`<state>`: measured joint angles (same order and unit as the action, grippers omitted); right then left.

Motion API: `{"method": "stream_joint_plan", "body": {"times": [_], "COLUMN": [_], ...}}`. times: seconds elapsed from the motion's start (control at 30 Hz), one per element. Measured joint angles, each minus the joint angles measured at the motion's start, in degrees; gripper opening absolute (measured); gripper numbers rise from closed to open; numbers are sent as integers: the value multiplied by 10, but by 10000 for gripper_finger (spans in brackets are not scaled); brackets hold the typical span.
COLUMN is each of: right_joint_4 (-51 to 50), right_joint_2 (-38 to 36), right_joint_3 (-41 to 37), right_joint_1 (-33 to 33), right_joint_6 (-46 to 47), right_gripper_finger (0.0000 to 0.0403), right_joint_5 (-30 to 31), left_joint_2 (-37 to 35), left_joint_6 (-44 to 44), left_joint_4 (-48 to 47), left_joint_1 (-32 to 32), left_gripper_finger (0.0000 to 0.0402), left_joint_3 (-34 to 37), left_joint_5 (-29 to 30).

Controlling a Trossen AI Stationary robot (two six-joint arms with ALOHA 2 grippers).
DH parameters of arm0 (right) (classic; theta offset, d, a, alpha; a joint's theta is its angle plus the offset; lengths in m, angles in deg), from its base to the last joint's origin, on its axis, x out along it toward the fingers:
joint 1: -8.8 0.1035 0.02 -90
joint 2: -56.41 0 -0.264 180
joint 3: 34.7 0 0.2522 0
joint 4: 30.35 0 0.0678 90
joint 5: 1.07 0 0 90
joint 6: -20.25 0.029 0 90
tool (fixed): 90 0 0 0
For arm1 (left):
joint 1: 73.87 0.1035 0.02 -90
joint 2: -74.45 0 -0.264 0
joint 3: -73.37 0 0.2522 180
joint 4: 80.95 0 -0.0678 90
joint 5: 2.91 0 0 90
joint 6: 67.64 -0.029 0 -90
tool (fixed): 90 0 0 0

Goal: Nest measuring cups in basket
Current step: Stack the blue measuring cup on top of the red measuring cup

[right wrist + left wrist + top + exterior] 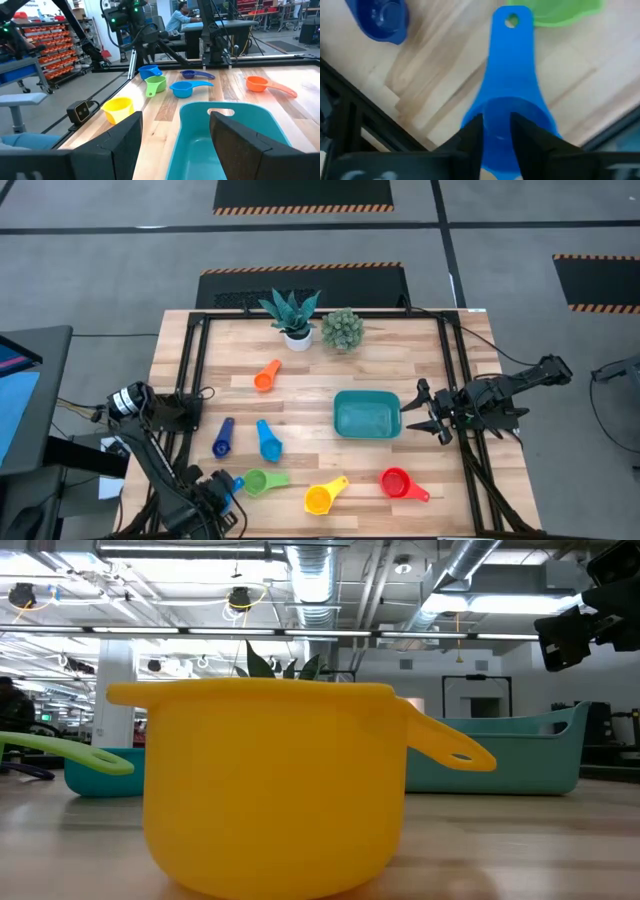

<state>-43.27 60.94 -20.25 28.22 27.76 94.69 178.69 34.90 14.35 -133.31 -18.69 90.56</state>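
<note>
You had the basket (367, 416) sitting open-side-up on the wooden table (420, 350), with nothing inside it in the high view. Your right gripper (424, 412) hung at the basket's right-hand end, its claw spread wide. In the right wrist view the two dark fingers (122, 142) stood well apart above the basket's near rim.

None of the measuring cups was in the basket. The orange cup (265, 377) lay up and to the left of it, toward the two potted plants (295, 317). The dark blue cup (222, 439) and the light blue cup (268, 441) lay side by side to the basket's left. The green cup (261, 481), the yellow cup (325, 497) and the red cup (401, 483) lay in a row on the side of the basket nearest the front edge. The red one was closest to the basket and the green one farthest left.

Your left gripper (222, 492) was far from the basket, beyond the green cup at the table's front-left corner. There it sat at the bowl end of the blue cup (513, 75), whose handle pointed toward the green cup. That claw was not pinching the blue cup's wall but standing loose of it.

From table height, the yellow cup filled most of the low view, and the basket showed behind it.
</note>
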Motion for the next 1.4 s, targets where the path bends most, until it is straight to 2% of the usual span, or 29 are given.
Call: {"method": "stream_joint_plan", "body": {"times": [0.07,0.17,0.33,0.7,0.87,1.0,1.27,1.4], "right_joint_4": [0,0,0,0,0,0,0,0], "right_joint_2": [0,0,0,0,0,0,0,0], "right_joint_3": [0,0,0,0,0,0,0,0], "right_joint_1": [0,0,0,0,0,0,0,0], "right_joint_6": [0,0,0,1,1,1,1,1], "right_gripper_finger": [255,255,255,255,255,255,255,255], "right_joint_5": [0,0,0,0,0,0,0,0], "left_joint_2": [0,0,0,0,0,0,0,0], "left_joint_6": [1,-9,-6,2,7,7,2,-29], "left_joint_4": [2,4,4,9,9,7,40,99], "left_joint_1": [0,0,-5,-7,-9,-9,-9,-9], "left_gripper_finger": [109,132,148,149,149,149,149,148], "left_joint_3": [14,26,35,36,36,41,93,115], "left_joint_5": [-8,-50,-92,-81,-41,-33,-61,-62]}}
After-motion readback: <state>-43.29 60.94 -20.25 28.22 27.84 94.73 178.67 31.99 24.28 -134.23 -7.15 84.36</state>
